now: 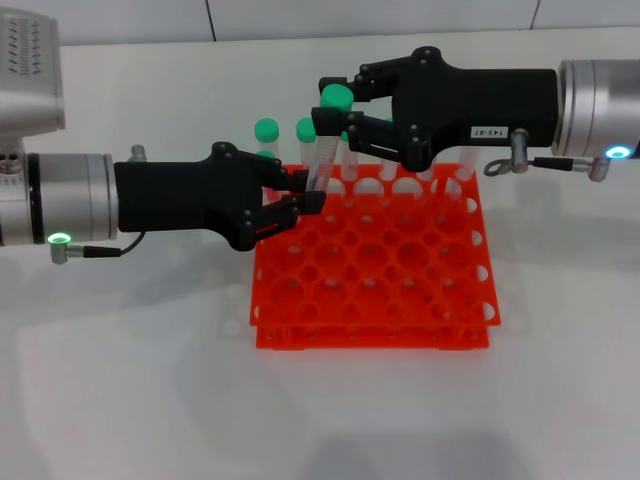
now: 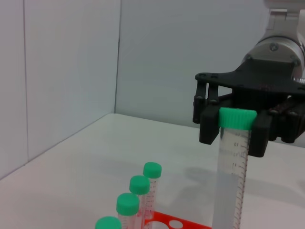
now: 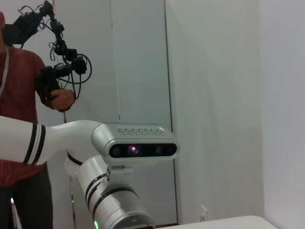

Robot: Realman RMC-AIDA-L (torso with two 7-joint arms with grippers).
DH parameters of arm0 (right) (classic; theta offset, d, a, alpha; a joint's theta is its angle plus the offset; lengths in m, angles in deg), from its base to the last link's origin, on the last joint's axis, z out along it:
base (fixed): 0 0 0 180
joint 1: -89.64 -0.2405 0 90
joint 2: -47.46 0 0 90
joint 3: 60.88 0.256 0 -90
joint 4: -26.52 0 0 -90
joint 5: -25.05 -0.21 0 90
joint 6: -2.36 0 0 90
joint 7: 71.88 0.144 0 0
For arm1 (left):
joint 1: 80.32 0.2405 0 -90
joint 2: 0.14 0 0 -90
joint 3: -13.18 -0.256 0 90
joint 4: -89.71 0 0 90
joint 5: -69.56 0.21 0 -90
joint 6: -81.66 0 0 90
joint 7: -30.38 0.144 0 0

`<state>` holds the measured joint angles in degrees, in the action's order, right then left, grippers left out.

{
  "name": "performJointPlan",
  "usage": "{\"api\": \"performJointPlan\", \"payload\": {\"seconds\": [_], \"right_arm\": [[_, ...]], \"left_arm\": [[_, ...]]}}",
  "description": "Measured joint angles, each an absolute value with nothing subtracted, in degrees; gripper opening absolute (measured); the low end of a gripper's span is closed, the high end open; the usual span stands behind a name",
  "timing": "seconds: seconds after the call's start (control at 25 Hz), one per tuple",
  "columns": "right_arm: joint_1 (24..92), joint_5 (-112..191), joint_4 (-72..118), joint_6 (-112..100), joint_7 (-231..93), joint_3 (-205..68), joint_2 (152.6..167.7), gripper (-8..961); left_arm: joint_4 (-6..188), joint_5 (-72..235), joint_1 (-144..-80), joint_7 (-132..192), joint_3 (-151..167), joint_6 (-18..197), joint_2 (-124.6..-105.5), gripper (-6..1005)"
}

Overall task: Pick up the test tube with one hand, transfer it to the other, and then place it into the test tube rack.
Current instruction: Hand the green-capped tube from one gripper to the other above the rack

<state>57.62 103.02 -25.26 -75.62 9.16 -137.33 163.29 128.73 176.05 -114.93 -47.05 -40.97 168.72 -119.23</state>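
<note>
The test tube (image 1: 322, 155), clear with a green cap (image 1: 336, 96), stands nearly upright above the back left part of the orange-red rack (image 1: 370, 300). My left gripper (image 1: 308, 192), label-less, is shut on the tube's lower part. My right gripper (image 1: 330, 108), with the white label, reaches in from the right, its fingers closed on the tube's green cap. The left wrist view shows the tube (image 2: 232, 171) close up, with the right gripper (image 2: 236, 132) clamped at its cap. The right wrist view shows neither tube nor rack.
Several other green-capped tubes (image 1: 266, 130) stand in the rack's back row; they also show in the left wrist view (image 2: 139, 184). The rack rests on a white table (image 1: 120, 380). A person (image 3: 19, 95) holding a controller stands behind my left arm (image 3: 119, 200).
</note>
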Motion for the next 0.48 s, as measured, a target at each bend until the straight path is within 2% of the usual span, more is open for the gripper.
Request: {"api": "performJointPlan", "payload": {"seconds": [0.48], "right_arm": [[57.23, 102.90, -25.35, -75.60, 9.09, -137.35, 163.29, 263]], "left_arm": [[128.73, 176.31, -115.22, -47.63, -42.11, 168.25, -119.23, 192]]}}
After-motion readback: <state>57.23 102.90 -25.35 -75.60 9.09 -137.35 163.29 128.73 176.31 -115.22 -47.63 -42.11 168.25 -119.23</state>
